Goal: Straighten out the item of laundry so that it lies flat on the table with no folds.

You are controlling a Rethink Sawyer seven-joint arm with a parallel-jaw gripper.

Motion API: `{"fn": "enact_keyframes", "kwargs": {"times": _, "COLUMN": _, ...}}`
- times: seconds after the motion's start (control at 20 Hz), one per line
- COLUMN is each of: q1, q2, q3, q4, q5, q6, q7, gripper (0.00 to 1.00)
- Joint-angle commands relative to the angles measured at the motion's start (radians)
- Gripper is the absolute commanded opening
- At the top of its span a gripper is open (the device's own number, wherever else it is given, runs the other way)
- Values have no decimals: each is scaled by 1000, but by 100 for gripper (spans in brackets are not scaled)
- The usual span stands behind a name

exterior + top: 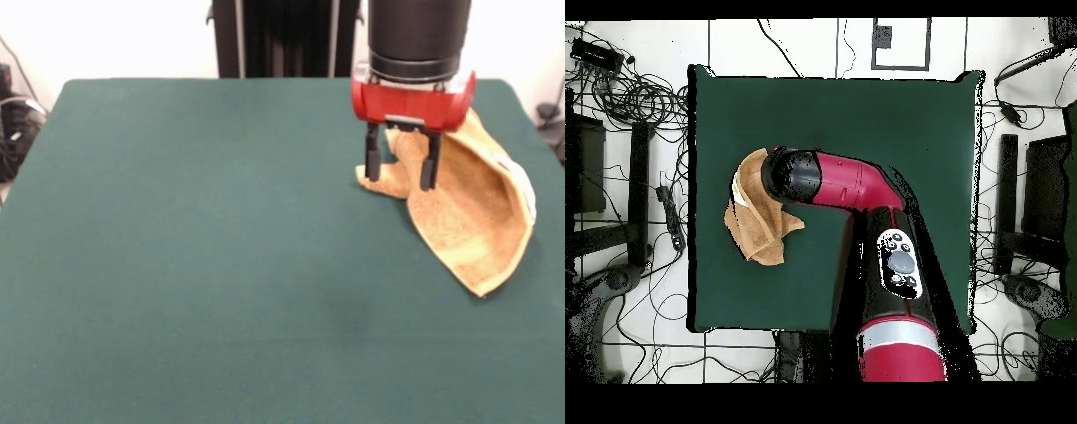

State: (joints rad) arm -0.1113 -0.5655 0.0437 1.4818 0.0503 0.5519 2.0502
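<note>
The golden-orange towel (477,221) lies folded over and bunched at the far right of the green table (221,230). A pale band runs along its right edge (527,193). My gripper (402,164) hangs from the red wrist over the towel's left corner. Its two black fingers (373,161) are spread apart, with their tips well above the cloth. In the overhead view the towel (753,228) sits by the table's (905,130) left edge. There the arm's black head (791,174) covers part of it and hides the gripper.
The black pedestal (282,37) stands behind the table's far edge. Cables (635,95) and dark stands (605,200) lie on the floor left of the table in the overhead view. The towel is close to the table's edge.
</note>
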Motion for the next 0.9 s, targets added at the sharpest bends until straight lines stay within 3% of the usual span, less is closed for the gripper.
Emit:
{"fn": "enact_keyframes", "kwargs": {"times": 0.05, "q1": -33, "q2": -9, "q3": 81, "q4": -57, "q5": -158, "q6": 274, "q7": -276, "gripper": 100}}
{"fn": "enact_keyframes", "kwargs": {"times": 0.4, "q1": -46, "q2": 44, "q3": 127, "q4": -102, "q5": -209, "q6": 291, "q7": -215, "gripper": 100}}
{"fn": "enact_keyframes", "kwargs": {"times": 0.7, "q1": -54, "q2": 123, "q3": 163, "q4": -116, "q5": -248, "q6": 205, "q7": -153, "gripper": 100}}
{"fn": "enact_keyframes", "kwargs": {"times": 0.9, "q1": -43, "q2": 171, "q3": 218, "q4": -160, "q5": -228, "q6": 171, "q7": -134, "gripper": 100}}
